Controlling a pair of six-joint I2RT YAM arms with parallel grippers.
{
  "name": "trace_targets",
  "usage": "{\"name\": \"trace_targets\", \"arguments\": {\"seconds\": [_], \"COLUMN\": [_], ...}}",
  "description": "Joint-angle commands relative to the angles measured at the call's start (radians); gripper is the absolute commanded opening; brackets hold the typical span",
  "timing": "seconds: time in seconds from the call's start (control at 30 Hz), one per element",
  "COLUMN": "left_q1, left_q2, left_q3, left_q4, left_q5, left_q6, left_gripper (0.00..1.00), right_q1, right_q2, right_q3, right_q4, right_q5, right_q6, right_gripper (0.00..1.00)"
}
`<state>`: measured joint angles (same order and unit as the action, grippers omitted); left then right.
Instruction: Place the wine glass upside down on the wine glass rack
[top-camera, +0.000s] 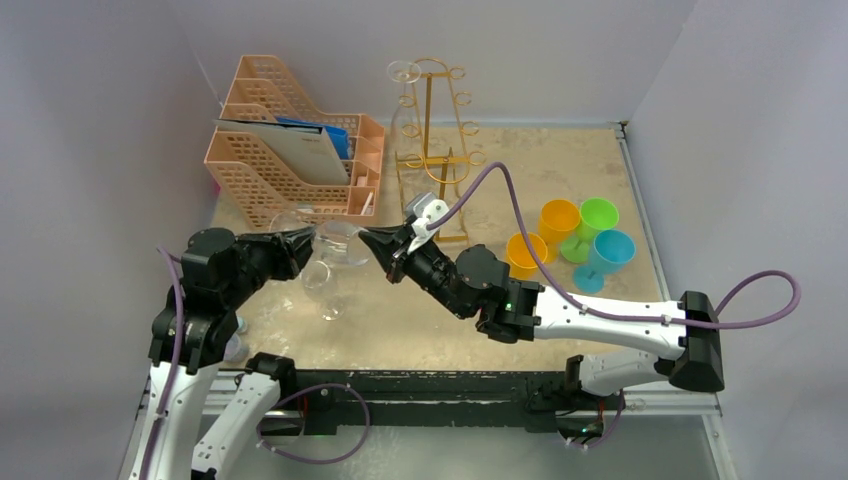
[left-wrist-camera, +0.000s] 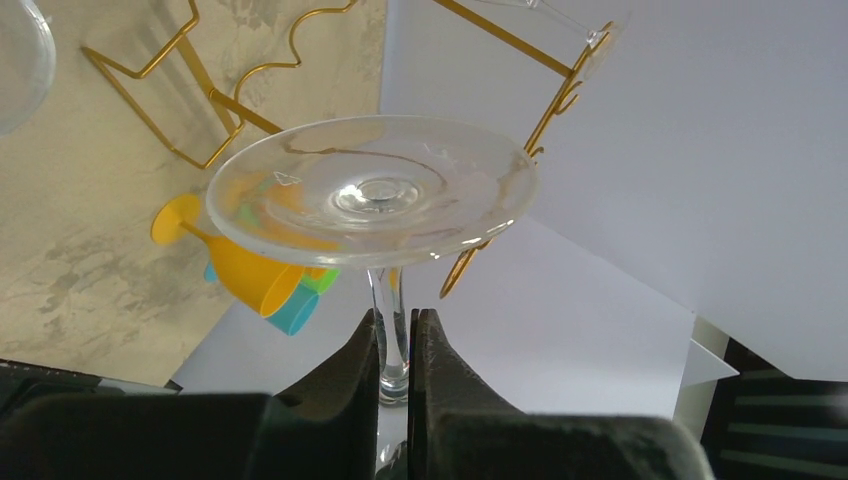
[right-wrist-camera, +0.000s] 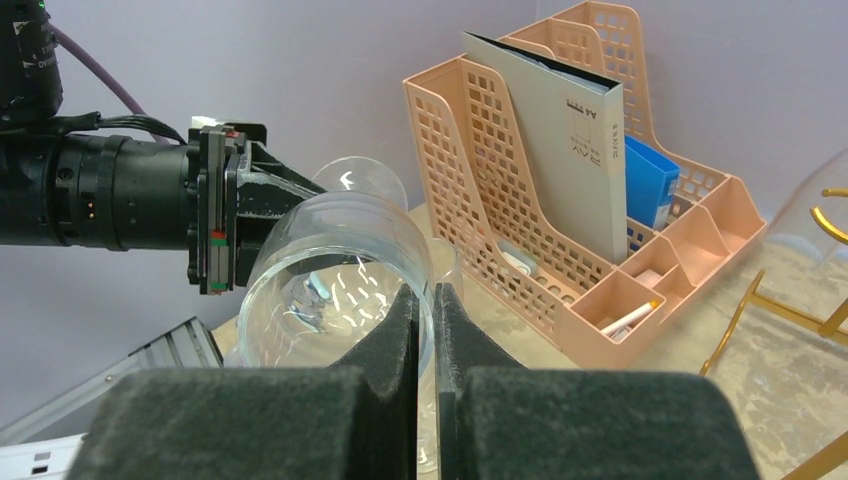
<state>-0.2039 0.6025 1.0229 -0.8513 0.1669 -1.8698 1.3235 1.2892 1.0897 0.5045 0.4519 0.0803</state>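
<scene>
step: pass glass from right tool to left tool | left tool (left-wrist-camera: 397, 340) pinching wine glass (left-wrist-camera: 372, 190) stem, aloft before wine glass rack (top-camera: 430, 130) | right tool (right-wrist-camera: 428, 310) still pinching bowl at the rim | advice: invert bowl-down, foot above free ring, slide stem in slowly

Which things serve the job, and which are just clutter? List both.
Job:
wine glass, clamped by its stem in the left tool
gold wine glass rack

Lying about:
peach file organizer
coloured plastic cups
second glass, unheld
</scene>
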Motion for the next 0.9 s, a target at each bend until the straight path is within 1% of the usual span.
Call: {"name": "trace_targets", "arguments": {"seconds": [0.0, 0.1, 0.13, 0.2, 0.3, 0.33, 0.4, 0.43, 0.5, 0.57, 0.7, 0.87], "left_q1": [-0.009, -0.009, -0.009, -0.009, -0.009, -0.009, -0.009, -0.009, -0.009, -0.009, -0.009, -0.009], "left_q2": [-0.013, -0.033, -0.041, -0.056, -0.062, -0.06, -0.041, -0.03, -0.003, 0.016, 0.041, 0.074], "left_q3": [-0.011, -0.023, -0.025, -0.025, -0.014, -0.006, 0.02, 0.036, 0.062, 0.076, 0.099, 0.13], "left_q4": [0.052, 0.08, 0.088, 0.093, 0.102, 0.107, 0.113, 0.118, 0.145, 0.194, 0.316, 0.408], "left_q5": [0.055, 0.026, 0.014, -0.01, -0.038, -0.048, -0.065, -0.071, -0.068, -0.062, -0.019, 0.111], "left_q6": [0.038, 0.048, 0.052, 0.061, 0.089, 0.122, 0.196, 0.239, 0.325, 0.416, 0.637, 0.982], "left_gripper": [0.0, 0.0, 0.0, 0.0, 0.0, 0.0, 0.0, 0.0, 0.0, 0.0, 0.0, 0.0], "right_q1": [0.003, 0.003, 0.003, 0.003, 0.003, 0.003, 0.003, 0.003, 0.002, 0.002, 0.002, 0.002], "right_q2": [0.001, -0.005, -0.006, -0.016, -0.044, -0.056, -0.09, -0.111, -0.152, -0.193, -0.271, -0.359], "right_q3": [0.016, 0.018, 0.022, 0.03, 0.042, 0.043, 0.03, 0.017, -0.006, -0.02, -0.055, -0.085], "right_q4": [0.118, 0.101, 0.09, 0.063, 0.008, -0.012, -0.064, -0.082, -0.123, -0.193, -0.326, -0.428], "right_q5": [-0.034, -0.027, -0.023, -0.035, -0.053, -0.056, -0.108, -0.132, -0.173, -0.21, -0.26, -0.273], "right_q6": [0.004, 0.02, 0.024, 0.032, 0.034, 0.033, 0.035, 0.033, 0.011, -0.008, -0.032, -0.021], "right_gripper": [0.0, 0.0, 0.03, 0.16, 0.28, 0.32, 0.39, 0.45, 0.5, 0.53, 0.55, 0.55]}}
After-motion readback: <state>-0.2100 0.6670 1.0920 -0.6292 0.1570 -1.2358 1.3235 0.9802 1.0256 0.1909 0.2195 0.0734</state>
